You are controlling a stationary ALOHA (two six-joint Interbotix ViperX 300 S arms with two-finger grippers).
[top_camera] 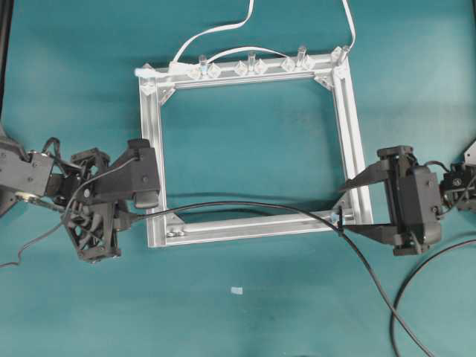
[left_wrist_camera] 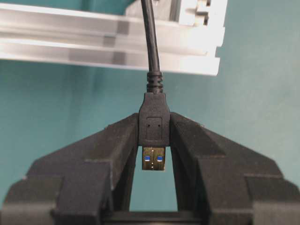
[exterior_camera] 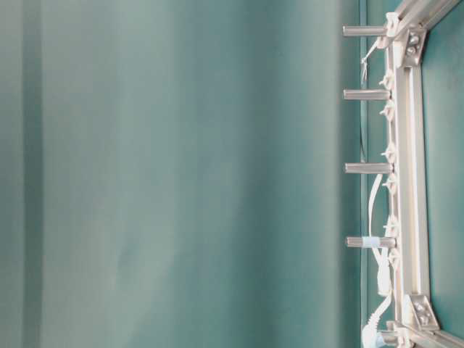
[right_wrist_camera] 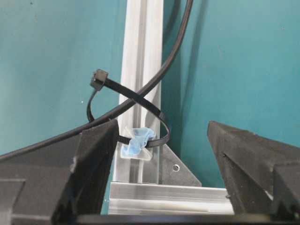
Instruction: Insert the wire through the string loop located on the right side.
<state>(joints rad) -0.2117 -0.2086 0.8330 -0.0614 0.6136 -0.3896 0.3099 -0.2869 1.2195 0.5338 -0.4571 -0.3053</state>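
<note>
A square aluminium frame (top_camera: 346,126) lies flat on the teal table (top_camera: 74,74), the one fixed structure that carries every fastener. Two robot arms flank it. The left gripper (left_wrist_camera: 153,136) is clamped on the black plug of the wire (top_camera: 245,207), its silvery, blue-cored tip pointing back between the fingers, a grip that appears meant to lead the cable by its stiff end. From the plug the single wire runs right along the near rail, passes through the string loop (right_wrist_camera: 129,110) at the frame's near right corner, then trails off toward the near right edge of the table. The loop, one black tie-like band held by a clear-bluish fastener (right_wrist_camera: 137,142), stands up from the rail, so the wire seems already threaded. The right gripper (top_camera: 355,208) waits with its jaws spread wide and empty on either side of the loop, probably to steady it. Four short posts (exterior_camera: 366,94) line the far rail, beside one flat white cable (top_camera: 216,31).
</note>
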